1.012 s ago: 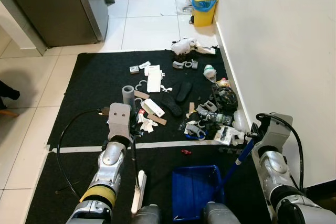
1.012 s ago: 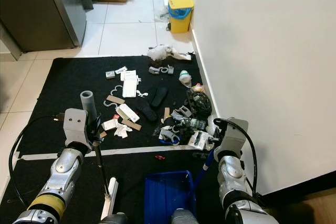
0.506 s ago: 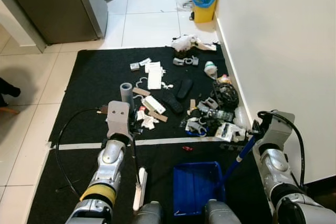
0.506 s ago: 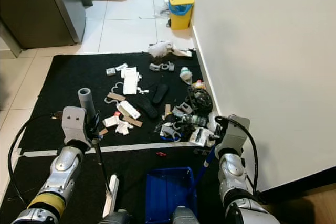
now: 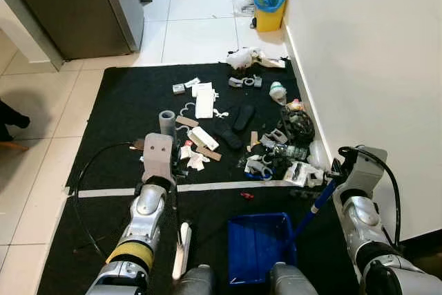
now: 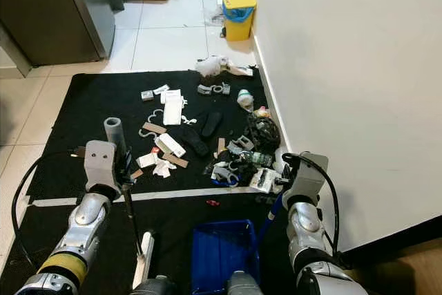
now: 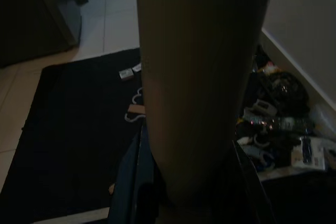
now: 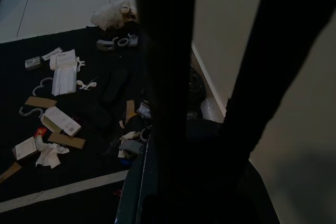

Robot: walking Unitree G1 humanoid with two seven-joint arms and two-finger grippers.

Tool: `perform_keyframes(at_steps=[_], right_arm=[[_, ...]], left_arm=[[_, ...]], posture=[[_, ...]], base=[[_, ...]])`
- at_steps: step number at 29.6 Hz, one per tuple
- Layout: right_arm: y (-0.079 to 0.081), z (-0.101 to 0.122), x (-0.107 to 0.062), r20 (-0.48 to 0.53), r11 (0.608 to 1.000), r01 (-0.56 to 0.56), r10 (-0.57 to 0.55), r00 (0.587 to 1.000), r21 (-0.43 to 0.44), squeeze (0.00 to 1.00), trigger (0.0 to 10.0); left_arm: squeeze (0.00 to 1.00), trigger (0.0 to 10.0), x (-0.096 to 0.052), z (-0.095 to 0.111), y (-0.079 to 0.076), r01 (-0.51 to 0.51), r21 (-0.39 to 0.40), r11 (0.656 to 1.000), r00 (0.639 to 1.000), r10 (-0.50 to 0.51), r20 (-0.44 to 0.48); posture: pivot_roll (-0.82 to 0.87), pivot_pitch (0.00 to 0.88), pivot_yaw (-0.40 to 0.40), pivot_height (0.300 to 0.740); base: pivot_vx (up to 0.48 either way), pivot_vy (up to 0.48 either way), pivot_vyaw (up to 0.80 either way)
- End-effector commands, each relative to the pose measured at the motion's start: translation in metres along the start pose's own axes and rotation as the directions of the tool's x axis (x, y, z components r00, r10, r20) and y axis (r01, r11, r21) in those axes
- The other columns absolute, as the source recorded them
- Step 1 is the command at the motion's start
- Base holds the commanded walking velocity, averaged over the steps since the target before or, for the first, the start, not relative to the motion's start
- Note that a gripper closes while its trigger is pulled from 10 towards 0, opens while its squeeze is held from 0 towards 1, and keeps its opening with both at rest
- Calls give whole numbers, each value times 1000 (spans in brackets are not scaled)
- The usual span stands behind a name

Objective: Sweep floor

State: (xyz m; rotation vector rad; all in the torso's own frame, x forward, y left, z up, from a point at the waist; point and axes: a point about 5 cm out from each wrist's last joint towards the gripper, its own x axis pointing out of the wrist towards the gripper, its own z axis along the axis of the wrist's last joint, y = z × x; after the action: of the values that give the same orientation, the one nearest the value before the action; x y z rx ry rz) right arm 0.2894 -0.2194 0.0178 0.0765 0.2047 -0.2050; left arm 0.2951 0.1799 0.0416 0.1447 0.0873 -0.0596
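The litter (image 5: 269, 150) is lying just beyond the blue dustpan (image 5: 257, 246); the broom (image 5: 181, 240) is probably being pinched by the left end effector (image 5: 173, 174), nearer it.

mat (image 5: 117, 108): black, white stripe | dustpan (image 5: 257, 246): blue | bin (image 5: 269, 5): yellow, blue liner

Two silver jointed arms, yellow band on the left forearm (image 5: 130, 256), looping black cables, grey boxy wrist housings
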Motion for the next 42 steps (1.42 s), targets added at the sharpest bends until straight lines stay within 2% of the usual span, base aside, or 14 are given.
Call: perform_keyframes(at_steps=[1, 4, 9, 14, 27, 38, 42], right_arm=[[0, -17, -8, -73, 1000, 10, -9, 997, 15, 0, 10000], [-2, -18, -9, -79, 1000, 12, -11, 997, 13, 0, 10000], [-4, -19, -10, -84, 1000, 17, -16, 996, 10, 0, 10000], [-5, -19, -10, -88, 1000, 18, -17, 996, 9, 0, 10000], [-2, -19, -9, -91, 1000, 8, -7, 996, 9, 0, 10000], [-4, -22, -12, -96, 1000, 12, -11, 995, 6, 0, 10000], [-5, -22, -12, -95, 1000, 12, -11, 995, 6, 0, 10000]], left_arm=[[0, 10000, -9, -19, 3, 17, 10, 1000, 995, -16, -99], [0, 10000, -9, -22, 3, 18, -14, 1000, 992, -19, -121], [0, 10000, -9, -25, 1, 19, -2, 1000, 990, -19, -141], [0, 10000, -9, -26, 1, -1, -54, 999, 989, -7, -149], [0, 10000, -10, -32, 7, -40, -29, 999, 980, 33, -195], [0, 10000, -11, -31, 4, -21, -41, 999, 983, 13, -182], [0, 10000, -10, -30, 4, -26, -43, 999, 984, 18, -180]], posture=[[18, 99, 10, 740], [15, 99, 11, 740], [11, 101, 12, 740], [8, 96, 10, 740], [8, 100, 5, 740], [0, 111, 7, 740], [4, 112, 6, 740]], base=[[0, 0, 0], [0, 0, 0], [0, 0, 0], [0, 0, 0], [0, 0, 0], [0, 0, 0], [357, 0, 0]])
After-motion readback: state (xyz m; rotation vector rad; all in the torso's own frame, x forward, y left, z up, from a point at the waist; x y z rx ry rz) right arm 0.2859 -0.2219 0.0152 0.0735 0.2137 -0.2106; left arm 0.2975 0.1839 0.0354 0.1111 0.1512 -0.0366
